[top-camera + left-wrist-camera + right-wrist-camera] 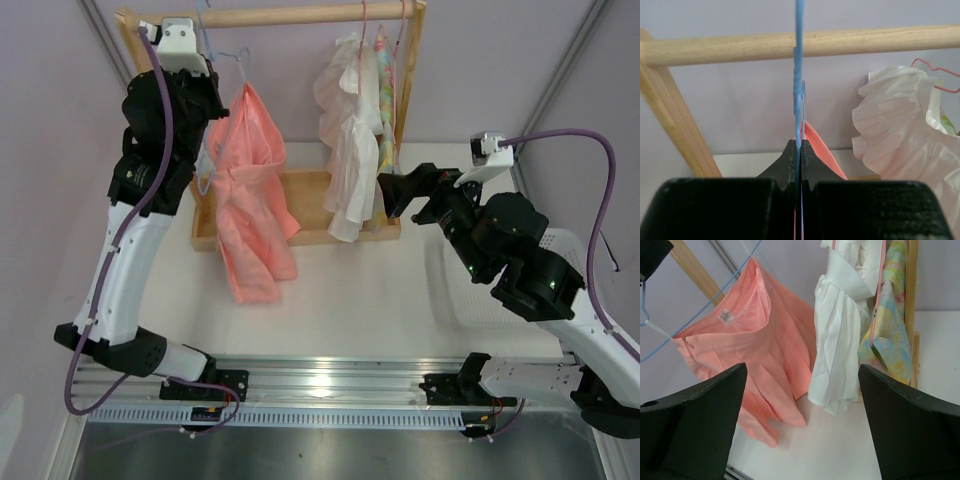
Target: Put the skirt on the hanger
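- Left gripper: jaws pressed together on the light-blue wire hanger, held up at the far left in front of the wooden rail.
- Salmon-pink skirt: hangs from this hanger, waistband up.
- Right gripper: fingers spread wide, empty, right of the skirt and near the white ruffled garment.

Overhead view faces the rack; both wrist views (closer) share it.
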Controlling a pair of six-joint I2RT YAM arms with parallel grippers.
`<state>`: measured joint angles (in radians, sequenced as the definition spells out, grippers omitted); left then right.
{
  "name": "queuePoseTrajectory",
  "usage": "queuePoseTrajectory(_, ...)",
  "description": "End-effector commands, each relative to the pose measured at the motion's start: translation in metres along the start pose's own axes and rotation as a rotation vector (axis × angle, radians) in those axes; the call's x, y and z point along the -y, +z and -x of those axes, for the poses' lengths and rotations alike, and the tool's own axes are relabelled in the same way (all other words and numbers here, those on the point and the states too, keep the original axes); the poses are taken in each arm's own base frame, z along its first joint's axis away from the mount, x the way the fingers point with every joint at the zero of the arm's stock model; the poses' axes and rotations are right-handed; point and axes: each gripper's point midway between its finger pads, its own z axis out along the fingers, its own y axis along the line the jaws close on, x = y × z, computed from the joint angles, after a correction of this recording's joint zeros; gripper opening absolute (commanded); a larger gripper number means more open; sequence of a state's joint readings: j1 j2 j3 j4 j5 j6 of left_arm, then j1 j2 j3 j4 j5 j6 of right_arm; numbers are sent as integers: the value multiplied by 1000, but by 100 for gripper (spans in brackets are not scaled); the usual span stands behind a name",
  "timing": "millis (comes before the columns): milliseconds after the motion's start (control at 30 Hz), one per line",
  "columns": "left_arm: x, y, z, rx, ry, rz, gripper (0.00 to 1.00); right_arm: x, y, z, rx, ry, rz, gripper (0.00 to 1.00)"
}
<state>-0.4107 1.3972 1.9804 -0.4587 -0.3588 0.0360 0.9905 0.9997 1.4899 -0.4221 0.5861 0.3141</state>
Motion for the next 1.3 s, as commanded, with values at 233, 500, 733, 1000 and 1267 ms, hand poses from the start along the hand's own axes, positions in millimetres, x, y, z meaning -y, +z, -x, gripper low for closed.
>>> queuePoseTrajectory(233, -23, 41, 30, 102, -167, -113, 0, 14, 5, -10, -25, 1, 19, 100)
queuePoseTrajectory(500, -27, 60, 10, 54, -179, -137, 0, 24, 12, -19, -32, 11, 13, 99)
queuePoseTrajectory(733, -28, 65, -37, -58, -211, -107, 0, 30, 12, -28, -48, 25, 11, 100)
queuePoseTrajectory(1000, -27, 45, -76, -128, -225, -113, 25, 37, 14, -43, -74, 39, -1, 99)
queuePoseTrajectory(1267, -30, 2, -76, -152, -248, -99, 58, 47, 19, -62, -113, 44, -29, 99)
